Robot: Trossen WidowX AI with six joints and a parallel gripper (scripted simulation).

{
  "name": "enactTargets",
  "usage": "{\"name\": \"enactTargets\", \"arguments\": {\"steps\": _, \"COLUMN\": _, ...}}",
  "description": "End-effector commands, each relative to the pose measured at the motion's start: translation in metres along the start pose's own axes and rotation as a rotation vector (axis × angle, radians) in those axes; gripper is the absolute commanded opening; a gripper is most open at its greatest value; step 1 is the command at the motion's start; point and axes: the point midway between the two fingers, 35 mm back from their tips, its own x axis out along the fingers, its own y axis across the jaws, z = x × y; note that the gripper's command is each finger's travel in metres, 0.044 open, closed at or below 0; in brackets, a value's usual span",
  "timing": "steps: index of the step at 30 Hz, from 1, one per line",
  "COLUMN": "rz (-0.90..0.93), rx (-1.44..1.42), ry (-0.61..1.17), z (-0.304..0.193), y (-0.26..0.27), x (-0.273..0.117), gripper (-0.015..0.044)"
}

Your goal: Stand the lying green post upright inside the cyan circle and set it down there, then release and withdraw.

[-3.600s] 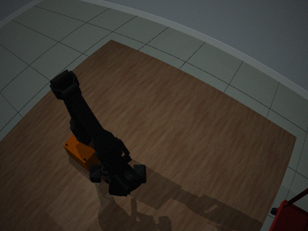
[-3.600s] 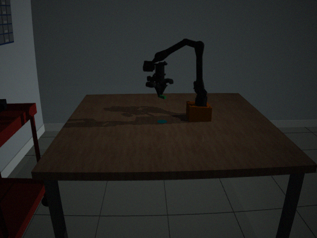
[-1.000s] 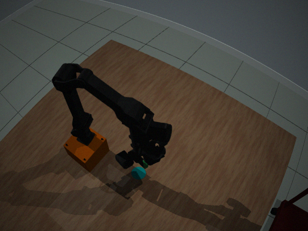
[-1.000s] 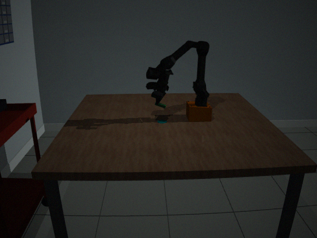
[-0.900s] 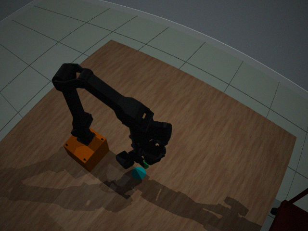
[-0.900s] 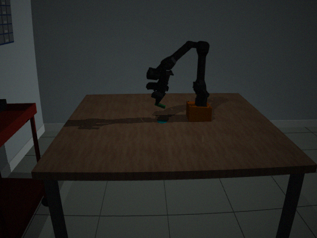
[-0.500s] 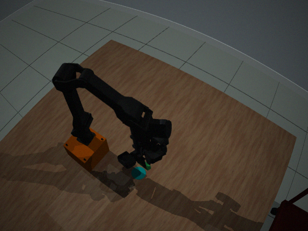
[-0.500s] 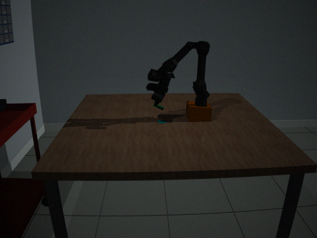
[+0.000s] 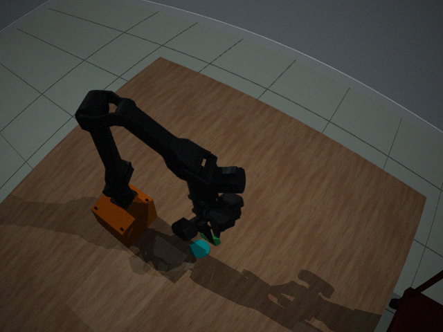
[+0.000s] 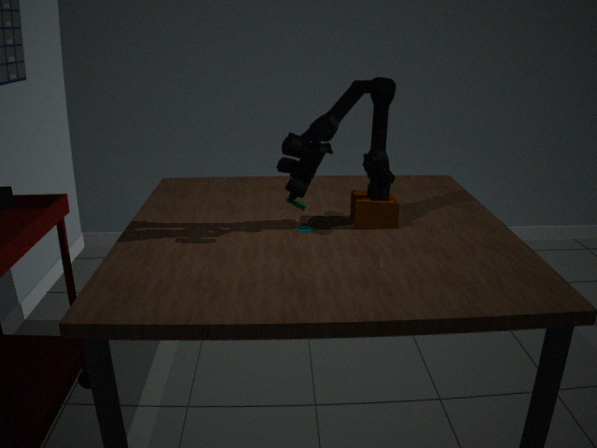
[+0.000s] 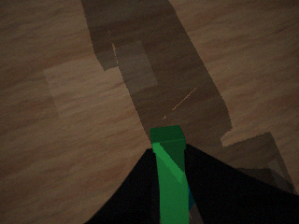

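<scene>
My gripper [image 9: 210, 237] [image 10: 292, 197] [image 11: 168, 154] is shut on the green post [image 9: 217, 241] [image 10: 298, 204] [image 11: 174, 201] and holds it above the table. In the exterior view the post is tilted, neither flat nor upright, with its right end lower. The cyan circle [image 9: 200, 249] [image 10: 304, 229] lies flat on the table, below the post and slightly right of it in the exterior view. In the wrist view only a sliver of the circle [image 11: 191, 200] shows beside the post; the right finger and the post hide the rest.
The orange base block [image 9: 115, 217] [image 10: 376, 214] of the arm stands on the wooden table [image 9: 286, 160] [image 10: 337, 279], near the circle. Dark arm shadows cross the table around the circle. A red cart [image 9: 418, 310] [image 10: 34, 217] stands beyond the table's edge.
</scene>
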Motion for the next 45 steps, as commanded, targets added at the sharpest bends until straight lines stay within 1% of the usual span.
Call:
{"name": "enactTargets", "arguments": {"steps": 1, "rz": -0.005, "rx": -0.012, "ry": -0.029, "z": 0.000, "y": 0.001, "x": 0.001, "gripper": 0.0023}}
{"name": "enactTargets", "arguments": {"steps": 45, "rz": -0.038, "rx": -0.037, "ry": -0.339, "z": -0.003, "y": 0.014, "x": 0.002, "gripper": 0.0023}}
